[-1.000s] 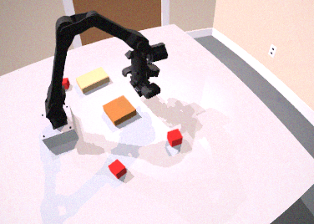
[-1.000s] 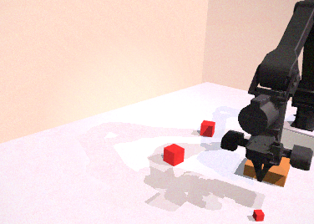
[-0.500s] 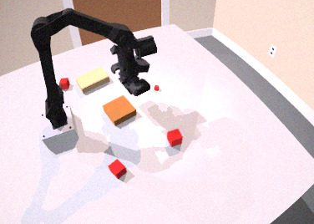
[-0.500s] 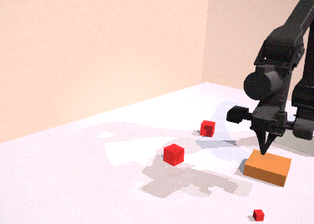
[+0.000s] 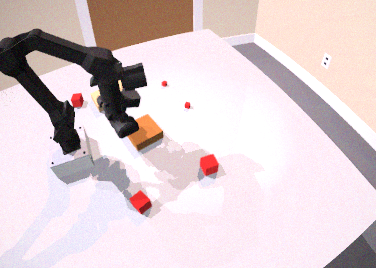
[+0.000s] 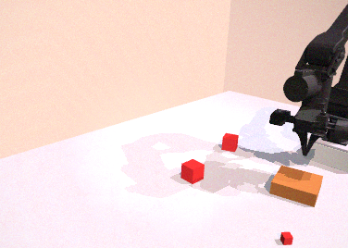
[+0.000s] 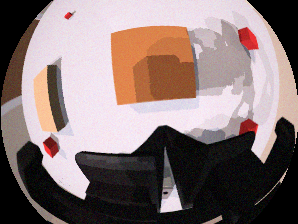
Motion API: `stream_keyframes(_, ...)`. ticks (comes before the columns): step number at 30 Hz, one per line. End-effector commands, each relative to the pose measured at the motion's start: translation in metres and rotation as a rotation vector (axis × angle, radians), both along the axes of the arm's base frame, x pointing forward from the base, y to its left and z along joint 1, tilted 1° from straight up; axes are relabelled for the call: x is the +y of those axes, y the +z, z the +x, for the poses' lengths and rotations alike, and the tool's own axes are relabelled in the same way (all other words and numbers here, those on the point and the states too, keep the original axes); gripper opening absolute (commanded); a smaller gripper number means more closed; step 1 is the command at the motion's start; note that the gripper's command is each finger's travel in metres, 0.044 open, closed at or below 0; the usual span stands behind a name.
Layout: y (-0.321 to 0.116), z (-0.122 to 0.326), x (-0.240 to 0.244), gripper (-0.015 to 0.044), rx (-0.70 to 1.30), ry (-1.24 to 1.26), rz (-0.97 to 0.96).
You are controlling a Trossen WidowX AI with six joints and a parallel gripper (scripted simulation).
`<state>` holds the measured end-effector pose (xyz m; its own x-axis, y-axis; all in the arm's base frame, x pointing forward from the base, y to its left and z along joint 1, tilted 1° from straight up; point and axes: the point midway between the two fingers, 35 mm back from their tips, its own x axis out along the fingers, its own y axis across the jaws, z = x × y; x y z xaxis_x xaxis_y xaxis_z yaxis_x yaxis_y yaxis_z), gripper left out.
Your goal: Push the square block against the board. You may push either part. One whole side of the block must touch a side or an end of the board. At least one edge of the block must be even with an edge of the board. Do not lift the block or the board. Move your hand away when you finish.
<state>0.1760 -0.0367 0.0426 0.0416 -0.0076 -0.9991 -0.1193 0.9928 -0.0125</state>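
Note:
The square orange block [image 5: 148,131] [image 6: 296,185] [image 7: 150,65] lies flat on the white table. The pale yellow board [image 5: 94,97] [image 7: 46,99] lies apart from it, farther back, and is mostly hidden behind the arm in the top view; white table shows between the two in the wrist view. My gripper [image 5: 123,127] [image 6: 306,150] [image 7: 162,129] is shut and empty. It points down just beside the block, on the side toward the robot base, and casts a shadow on the block's top. I cannot tell whether the fingertips touch the block.
Two larger red cubes [image 5: 209,164] [image 5: 140,201] sit in front of the block, and they also show in the exterior view [image 6: 192,170] [image 6: 229,142]. Small red cubes [image 5: 76,100] [image 5: 164,83] [image 5: 187,105] lie around the board. The grey robot base [image 5: 75,167] [image 6: 330,155] stands at the left.

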Motion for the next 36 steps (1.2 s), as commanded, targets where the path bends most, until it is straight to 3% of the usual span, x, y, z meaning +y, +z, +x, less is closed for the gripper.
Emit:
stream_keyframes(1,-0.006,-0.006,0.0,0.0,0.005,0.006,0.003)
stream_keyframes(7,-0.059,-0.006,0.001,0.0,0.005,0.005,0.003)
stream_keyframes(36,-0.057,0.026,0.004,0.0,0.002,0.005,0.003)
